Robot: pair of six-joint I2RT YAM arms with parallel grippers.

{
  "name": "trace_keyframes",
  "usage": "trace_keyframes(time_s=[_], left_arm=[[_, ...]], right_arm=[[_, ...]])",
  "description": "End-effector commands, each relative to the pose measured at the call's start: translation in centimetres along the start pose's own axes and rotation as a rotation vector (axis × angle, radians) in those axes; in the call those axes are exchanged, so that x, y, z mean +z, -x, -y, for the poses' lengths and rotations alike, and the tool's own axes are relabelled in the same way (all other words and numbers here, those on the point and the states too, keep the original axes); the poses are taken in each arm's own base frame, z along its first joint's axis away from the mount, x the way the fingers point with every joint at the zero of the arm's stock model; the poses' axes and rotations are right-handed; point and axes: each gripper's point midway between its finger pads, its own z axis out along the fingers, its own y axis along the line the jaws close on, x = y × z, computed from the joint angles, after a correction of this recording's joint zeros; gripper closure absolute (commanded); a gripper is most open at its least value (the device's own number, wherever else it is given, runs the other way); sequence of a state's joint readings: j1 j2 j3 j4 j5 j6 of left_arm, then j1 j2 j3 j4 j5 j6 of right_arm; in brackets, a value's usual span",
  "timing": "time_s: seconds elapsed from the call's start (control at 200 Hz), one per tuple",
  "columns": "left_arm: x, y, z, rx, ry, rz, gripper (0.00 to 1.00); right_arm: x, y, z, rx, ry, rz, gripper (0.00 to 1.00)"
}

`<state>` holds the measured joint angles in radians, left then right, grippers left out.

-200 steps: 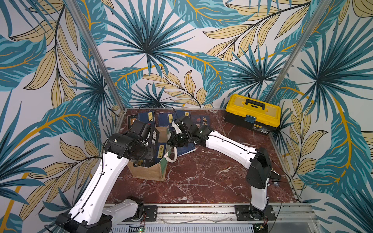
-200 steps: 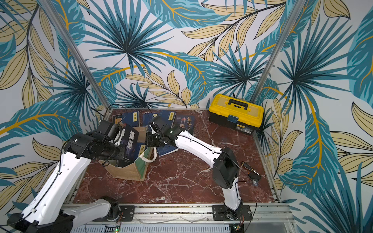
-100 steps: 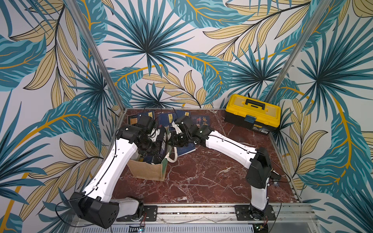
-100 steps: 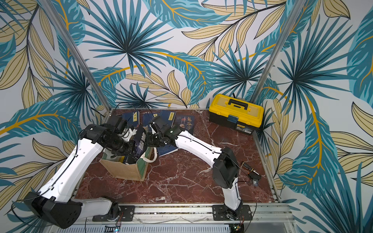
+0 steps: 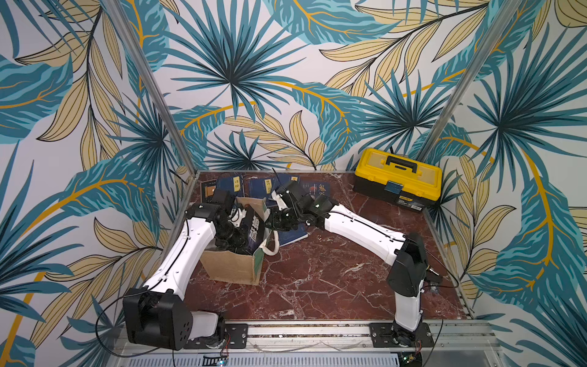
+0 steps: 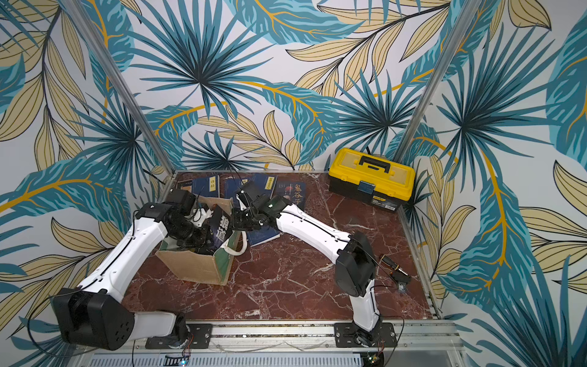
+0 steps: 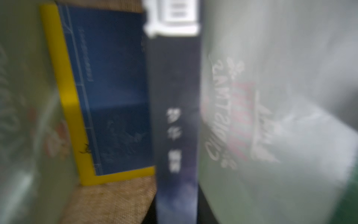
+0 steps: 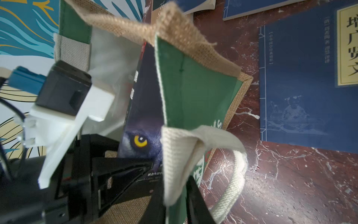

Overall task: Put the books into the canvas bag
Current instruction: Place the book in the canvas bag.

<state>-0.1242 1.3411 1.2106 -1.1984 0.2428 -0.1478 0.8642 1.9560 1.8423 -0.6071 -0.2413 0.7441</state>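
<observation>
The left pincer (image 5: 233,236) reaches into the tan bag (image 5: 232,270) on the table (image 5: 317,279), beside a dark book (image 5: 254,228) standing in it; whether its jaws are apart or together cannot be told. The right pincer (image 8: 174,195) is slightly open around the bag's green edge, by the white handle (image 8: 180,151). Behind, navy books (image 5: 236,185) lie flat along the table's back edge, a yellow toolbox (image 5: 397,178) in the far corner.

L gripper (image 5: 233,233) sits down inside canvas bag (image 5: 232,270); jaws hidden. Dark book (image 5: 255,227) w/ white chars stands tilted just beside it, btw it & R gripper (image 5: 275,223). R gripper is at bag's green end, by white handle (image 5: 277,243). Blue book (image 5: 293,236) lies flat under R gripper's wrist. Navy books (image 5: 236,185) lie beyond both grippers. Toolbox (image 5: 397,178) is well apart from R gripper.
</observation>
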Motion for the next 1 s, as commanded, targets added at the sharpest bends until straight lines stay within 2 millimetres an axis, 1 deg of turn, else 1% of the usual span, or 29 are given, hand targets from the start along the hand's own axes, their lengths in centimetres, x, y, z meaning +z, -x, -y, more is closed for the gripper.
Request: trace_keyframes(time_s=[0.0,0.035,0.095,0.12,0.14,0.205,0.311,0.421,0.611,0.701,0.796,0.831,0.836,0.846,0.871,0.947,0.997], left_arm=[[-0.3,0.9,-2.2,0.01,0.119,0.064,0.51],[-0.8,1.2,-2.8,0.008,0.157,0.085,0.46],[-1.8,1.6,-4.5,-0.005,0.252,0.12,0.42],[-2.3,1.9,-5.1,-0.015,0.282,0.137,0.41],[-2.9,2.1,-5.9,-0.026,0.327,0.151,0.4],[-4.5,2.6,-7.0,-0.065,0.382,0.198,0.38],[-6.7,3.6,-7.7,-0.099,0.412,0.271,0.35],[-8.0,4.3,-7.3,-0.101,0.406,0.315,0.34],[-9.9,4.5,-4.7,-0.089,0.274,0.391,0.34],[-10.9,4.5,-2.4,-0.081,0.153,0.421,0.34],[-12.2,4.7,0.0,-0.093,0.033,0.455,0.34],[-12.6,4.7,0.9,-0.089,0.011,0.466,0.34],[-12.7,4.8,1.1,-0.086,0.01,0.468,0.34],[-12.8,4.8,1.3,-0.082,0.009,0.471,0.34],[-13.1,4.8,2.1,-0.063,0.009,0.481,0.34],[-13.7,4.9,4.7,-0.002,0.009,0.504,0.34],[-13.8,4.9,6.6,0.036,0.006,0.508,0.34]], right_arm=[[-0.3,-0.6,-0.1,0.008,0.0,-0.034,0.77],[-0.4,-0.8,-0.3,0.005,0.011,-0.045,0.77],[-0.6,-0.9,-0.2,-0.007,-0.001,-0.054,0.74],[-0.8,-0.9,-0.1,-0.016,-0.012,-0.053,0.72],[-1.0,-0.8,0.0,-0.024,-0.024,-0.05,0.7],[-1.6,-0.4,0.3,-0.028,-0.043,-0.025,0.67],[-1.9,-0.2,-0.2,-0.028,-0.024,-0.012,0.64],[-1.8,-0.3,-0.3,-0.026,-0.013,-0.023,0.62],[-2.9,0.0,-0.3,-0.048,-0.022,-0.006,0.59],[-3.8,0.6,0.1,-0.053,-0.03,0.01,0.57],[-5.0,1.5,1.5,-0.052,-0.065,0.032,0.55],[-5.4,1.3,1.6,-0.06,-0.072,0.032,0.55],[-5.7,1.8,2.2,-0.05,-0.08,0.042,0.55],[-5.9,2.3,2.9,-0.039,-0.089,0.05,0.55],[-6.4,2.8,3.6,-0.027,-0.1,0.064,0.54],[-7.5,3.6,6.0,0.011,-0.128,0.091,0.54],[-8.0,3.8,7.9,0.042,-0.152,0.098,0.53]])
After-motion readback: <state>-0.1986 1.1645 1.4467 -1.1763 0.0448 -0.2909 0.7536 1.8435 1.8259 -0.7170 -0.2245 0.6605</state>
